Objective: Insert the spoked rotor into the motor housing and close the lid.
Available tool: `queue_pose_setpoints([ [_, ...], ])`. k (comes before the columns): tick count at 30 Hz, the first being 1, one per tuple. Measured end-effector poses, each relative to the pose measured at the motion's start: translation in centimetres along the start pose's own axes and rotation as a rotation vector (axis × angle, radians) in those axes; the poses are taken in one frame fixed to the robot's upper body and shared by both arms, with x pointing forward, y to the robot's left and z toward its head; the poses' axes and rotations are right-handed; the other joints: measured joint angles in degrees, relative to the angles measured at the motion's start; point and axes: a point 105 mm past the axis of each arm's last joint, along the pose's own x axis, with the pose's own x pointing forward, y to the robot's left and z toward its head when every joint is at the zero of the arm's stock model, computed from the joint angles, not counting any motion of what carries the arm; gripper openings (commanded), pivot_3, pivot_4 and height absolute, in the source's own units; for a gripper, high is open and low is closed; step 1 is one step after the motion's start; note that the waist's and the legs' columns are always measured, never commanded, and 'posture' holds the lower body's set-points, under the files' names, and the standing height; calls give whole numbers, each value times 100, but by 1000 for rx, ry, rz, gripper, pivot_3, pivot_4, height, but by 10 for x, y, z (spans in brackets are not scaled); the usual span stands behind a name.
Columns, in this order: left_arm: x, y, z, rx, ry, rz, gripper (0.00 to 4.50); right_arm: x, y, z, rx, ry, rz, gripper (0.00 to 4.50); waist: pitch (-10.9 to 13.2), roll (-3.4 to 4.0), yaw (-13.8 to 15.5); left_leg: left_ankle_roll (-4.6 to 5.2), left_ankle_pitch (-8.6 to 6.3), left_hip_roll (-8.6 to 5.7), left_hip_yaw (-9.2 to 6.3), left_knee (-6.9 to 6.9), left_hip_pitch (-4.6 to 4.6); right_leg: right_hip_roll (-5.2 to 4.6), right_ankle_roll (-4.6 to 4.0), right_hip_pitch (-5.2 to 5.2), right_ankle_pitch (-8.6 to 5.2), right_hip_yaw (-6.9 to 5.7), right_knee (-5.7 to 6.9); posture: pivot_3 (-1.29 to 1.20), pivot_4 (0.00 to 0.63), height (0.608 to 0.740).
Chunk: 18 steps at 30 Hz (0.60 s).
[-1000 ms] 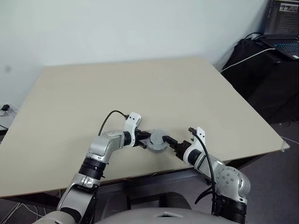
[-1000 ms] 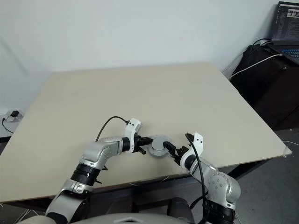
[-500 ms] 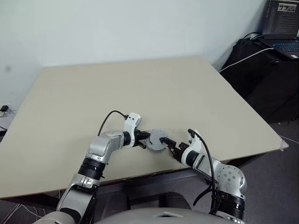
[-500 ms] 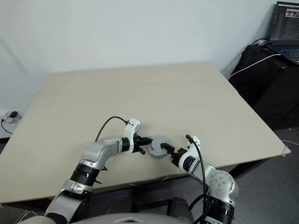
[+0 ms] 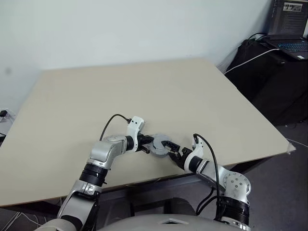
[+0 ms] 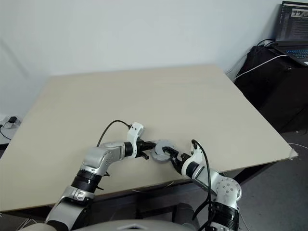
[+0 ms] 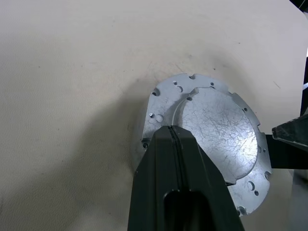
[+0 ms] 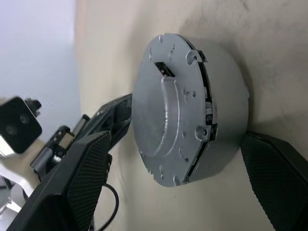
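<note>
Two tools flank the lid [image 7: 216, 139], which sits atop the motor housing [image 8: 226, 115] near the bench [image 5: 144, 91] front edge. Left tool [image 7: 172, 131], pressed together, rests on the lid's left rim. Right tool [image 8: 185, 192], spread wide, straddles the housing from the right.

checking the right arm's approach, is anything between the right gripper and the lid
Nothing visible. The right gripper is open with a finger on either side of the grey assembly, the lid on top. The left gripper, shut, rests on the lid's left edge.

Left end effector [image 7: 173, 132] fingers pressed together; right end effector [image 8: 178, 168] fingers spread wide.
</note>
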Motion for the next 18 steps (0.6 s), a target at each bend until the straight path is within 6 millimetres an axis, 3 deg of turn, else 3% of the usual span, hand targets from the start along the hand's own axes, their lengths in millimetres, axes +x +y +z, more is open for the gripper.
queue_pose_setpoints([
  [9, -1, 3, 0, 1, 2, 15, 0, 3, 5, 10, 78, -67, 67, 4485, 0, 1, -3, 1, 1, 0, 3, 0, 0, 2, 2, -2, 1, 6, 1, 0, 0, 740],
  [18, -4, 10, -2, -1, 3, 50, 0, 5, 15, 4, 73, -39, 109, 4485, 0, 1, -21, 1, 1, 4, 5, 0, 2, 7, 1, -3, 1, 9, 4, 0, 0, 740],
])
